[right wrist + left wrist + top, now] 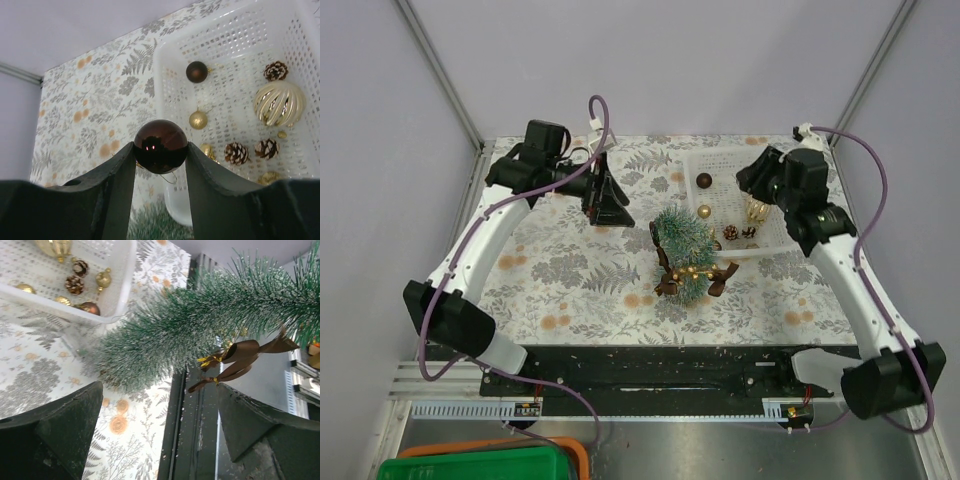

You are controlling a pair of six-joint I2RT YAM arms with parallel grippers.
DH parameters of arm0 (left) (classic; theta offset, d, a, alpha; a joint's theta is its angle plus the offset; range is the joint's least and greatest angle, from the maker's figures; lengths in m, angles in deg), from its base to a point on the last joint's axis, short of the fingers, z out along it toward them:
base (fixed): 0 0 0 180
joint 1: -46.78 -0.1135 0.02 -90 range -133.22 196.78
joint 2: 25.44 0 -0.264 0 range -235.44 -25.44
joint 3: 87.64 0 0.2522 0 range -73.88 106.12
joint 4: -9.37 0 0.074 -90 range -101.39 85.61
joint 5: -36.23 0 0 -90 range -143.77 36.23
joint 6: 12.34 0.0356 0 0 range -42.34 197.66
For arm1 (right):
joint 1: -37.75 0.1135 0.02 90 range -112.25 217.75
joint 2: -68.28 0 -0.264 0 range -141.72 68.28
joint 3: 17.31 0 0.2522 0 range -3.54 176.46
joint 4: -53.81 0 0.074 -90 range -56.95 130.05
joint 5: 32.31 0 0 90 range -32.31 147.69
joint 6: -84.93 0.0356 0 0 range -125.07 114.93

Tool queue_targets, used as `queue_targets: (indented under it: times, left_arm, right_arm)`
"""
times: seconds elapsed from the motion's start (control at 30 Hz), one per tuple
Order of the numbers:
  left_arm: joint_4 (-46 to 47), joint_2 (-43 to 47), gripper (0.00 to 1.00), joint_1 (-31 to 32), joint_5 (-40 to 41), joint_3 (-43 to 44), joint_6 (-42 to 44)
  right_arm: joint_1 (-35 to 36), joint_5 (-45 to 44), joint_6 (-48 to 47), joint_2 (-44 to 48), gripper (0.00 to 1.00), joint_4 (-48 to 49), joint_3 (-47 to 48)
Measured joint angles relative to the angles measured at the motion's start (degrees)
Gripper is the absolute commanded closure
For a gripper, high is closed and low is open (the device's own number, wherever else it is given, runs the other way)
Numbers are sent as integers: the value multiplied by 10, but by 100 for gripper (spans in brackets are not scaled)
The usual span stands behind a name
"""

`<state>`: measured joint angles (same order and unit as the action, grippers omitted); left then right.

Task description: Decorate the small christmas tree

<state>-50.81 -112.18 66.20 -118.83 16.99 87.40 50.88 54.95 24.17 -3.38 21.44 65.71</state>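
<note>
The small christmas tree (683, 240) stands mid-table, frosted green, with brown ribbon bows (720, 278) and gold beads on it; the left wrist view shows the tree (200, 325) and a bow (240, 357). My right gripper (160, 150) is shut on a glossy dark-brown ball ornament (160, 145), lifted above the white basket (310, 60). From above, the right gripper (760, 190) hangs over the basket (705, 160). My left gripper (610, 205) is open and empty, left of the tree; the tree shows beyond its fingers (55, 435).
In the basket lie a matte brown ball (197, 72), a small gold ball (198, 119), a large ribbed gold bauble (279, 102) and pine cones (236, 152). The leaf-print tablecloth (570, 270) ends at a black rail (660, 365). A green bin (480, 467) sits below.
</note>
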Motion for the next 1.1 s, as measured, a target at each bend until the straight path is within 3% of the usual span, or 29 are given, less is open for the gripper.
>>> queue_targets:
  times: [0.2, 0.5, 0.77, 1.1]
  left_arm:
    - [-91, 24, 1, -26, 48, 45, 70]
    - [-191, 81, 1, -20, 64, 157, 147]
    - [-181, 85, 1, 103, 82, 223, 148]
    - [-127, 19, 1, 152, 116, 232, 118]
  right_arm:
    - [0, 67, 1, 127, 73, -60, -44]
    - [2, 183, -8, 227, 73, -128, -38]
    - [4, 253, -9, 282, 74, -141, -32]
    - [4, 287, 14, 297, 77, -88, -46]
